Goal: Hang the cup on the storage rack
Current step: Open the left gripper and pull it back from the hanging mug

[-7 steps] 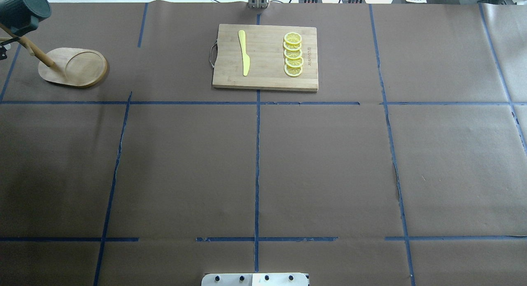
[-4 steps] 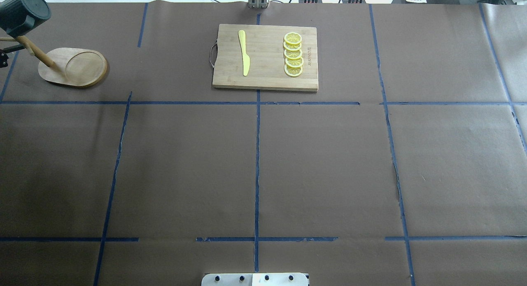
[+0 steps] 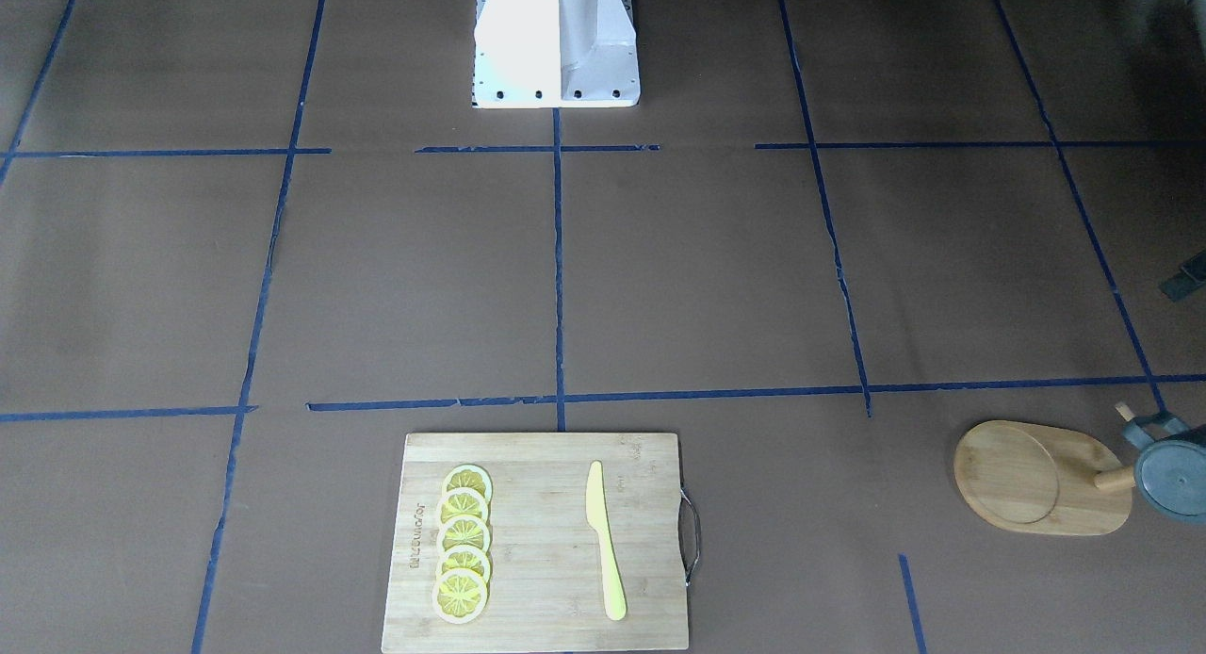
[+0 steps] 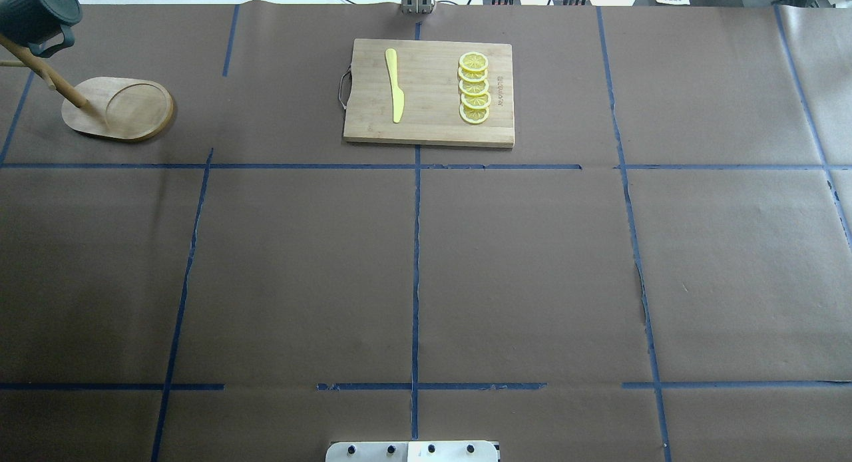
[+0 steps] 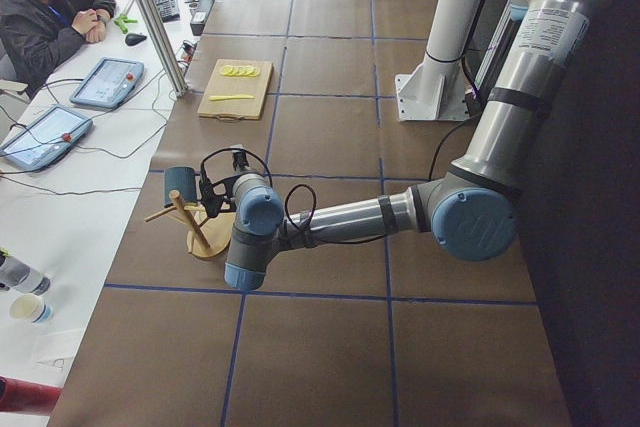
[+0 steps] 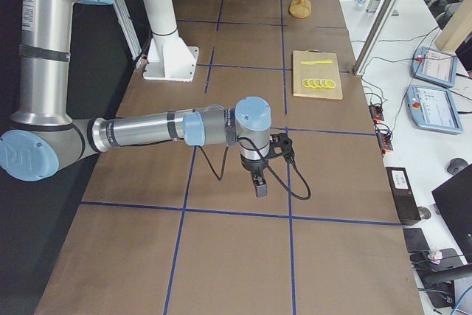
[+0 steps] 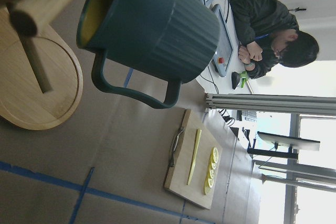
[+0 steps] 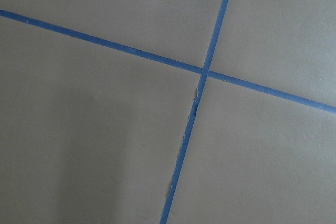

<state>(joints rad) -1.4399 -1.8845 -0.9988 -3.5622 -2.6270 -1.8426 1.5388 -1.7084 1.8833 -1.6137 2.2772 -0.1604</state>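
At the worktop's far left corner we see the cup [image 4: 36,12] up among the pegs of the storage rack [image 4: 120,109], with the left gripper [image 5: 207,192] just beside it. A cutting board [image 4: 429,126] lies at the middle of the far edge. For the left gripper and the right gripper [image 6: 260,189] alike, we cannot tell whether the fingers are apart or together.

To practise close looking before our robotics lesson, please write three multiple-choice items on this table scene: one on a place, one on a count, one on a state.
1. Where does the knife lie?
A on the cutting board
B beside that board
C under it

2. How many lemon slices are there?
A three
B five
C seven

3. What state is the cup in?
A lying flat on the board
B raised at the top of the storage rack pole
C standing in the rack's base recess

Answers:
1. A, it rests on the wood beside the slices.
2. B, five overlap in one row.
3. B, it is up by the pole's top, above the base.
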